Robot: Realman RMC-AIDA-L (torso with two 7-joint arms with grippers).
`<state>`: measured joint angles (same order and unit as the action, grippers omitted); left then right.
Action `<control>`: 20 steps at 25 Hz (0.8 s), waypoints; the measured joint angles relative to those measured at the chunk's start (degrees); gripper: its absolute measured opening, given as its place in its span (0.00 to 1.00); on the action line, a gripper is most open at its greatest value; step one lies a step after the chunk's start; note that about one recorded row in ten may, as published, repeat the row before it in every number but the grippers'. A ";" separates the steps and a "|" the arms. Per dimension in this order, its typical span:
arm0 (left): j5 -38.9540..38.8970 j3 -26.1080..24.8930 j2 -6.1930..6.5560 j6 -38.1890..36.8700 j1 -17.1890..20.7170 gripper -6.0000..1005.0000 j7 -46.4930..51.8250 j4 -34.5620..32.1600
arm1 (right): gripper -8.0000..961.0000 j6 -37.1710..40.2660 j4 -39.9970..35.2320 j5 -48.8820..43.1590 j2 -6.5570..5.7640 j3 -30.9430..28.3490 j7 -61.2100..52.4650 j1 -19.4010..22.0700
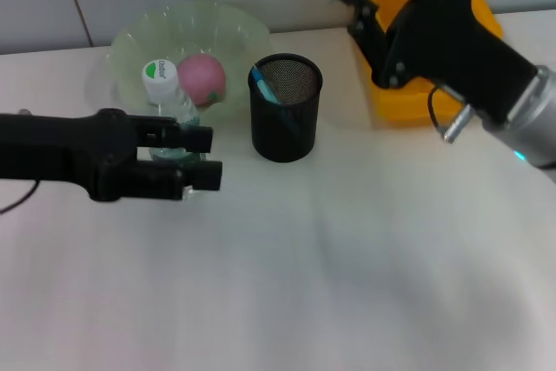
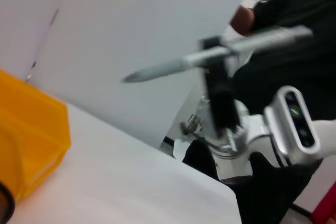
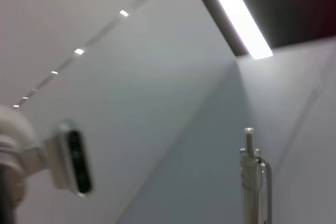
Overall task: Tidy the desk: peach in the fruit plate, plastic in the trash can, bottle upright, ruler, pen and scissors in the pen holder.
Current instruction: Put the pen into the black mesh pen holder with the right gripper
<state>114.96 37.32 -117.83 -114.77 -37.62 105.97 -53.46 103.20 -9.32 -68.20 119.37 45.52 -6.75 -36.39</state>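
— What do we see on the left of the worktop (image 1: 365,284)?

— We see the left end effector (image 1: 201,156) reaching in well above the worktop, its two fingers parted, with the bottle (image 1: 168,102) standing upright just behind them. We cannot tell whether the fingers touch it. The bottle stands at the near edge of the green fruit plate (image 1: 130,45), and the pink peach (image 1: 202,76) lies in that plate.

— And in the middle?

— We find the black mesh pen holder (image 1: 286,119) just right of the plate, with a blue item (image 1: 265,87) leaning inside it.

— Further right?

— We see the right end effector (image 2: 218,59) raised over the yellow bin (image 1: 408,97) at the back, clamped on a silver pen (image 2: 173,67) held roughly level in the left wrist view. The pen's clip end (image 3: 255,182) also shows in the right wrist view.
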 joint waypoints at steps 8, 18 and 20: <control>-6.16 0.05 -0.73 1.98 2.61 0.67 -18.92 7.91 | 0.18 -10.76 -0.92 1.77 -0.11 0.06 -18.06 -1.74; -7.64 2.30 -1.06 8.12 4.29 0.67 -33.40 16.14 | 0.18 -23.68 -1.97 1.45 -0.06 0.99 -30.66 -4.23; -8.01 4.17 -1.09 9.12 4.30 0.67 -33.61 16.30 | 0.19 -24.62 -1.96 1.37 -0.05 1.28 -30.95 -4.36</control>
<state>106.95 41.49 -118.92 -105.65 -33.31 72.35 -37.16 78.58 -11.28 -66.83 119.32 46.80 -37.69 -40.74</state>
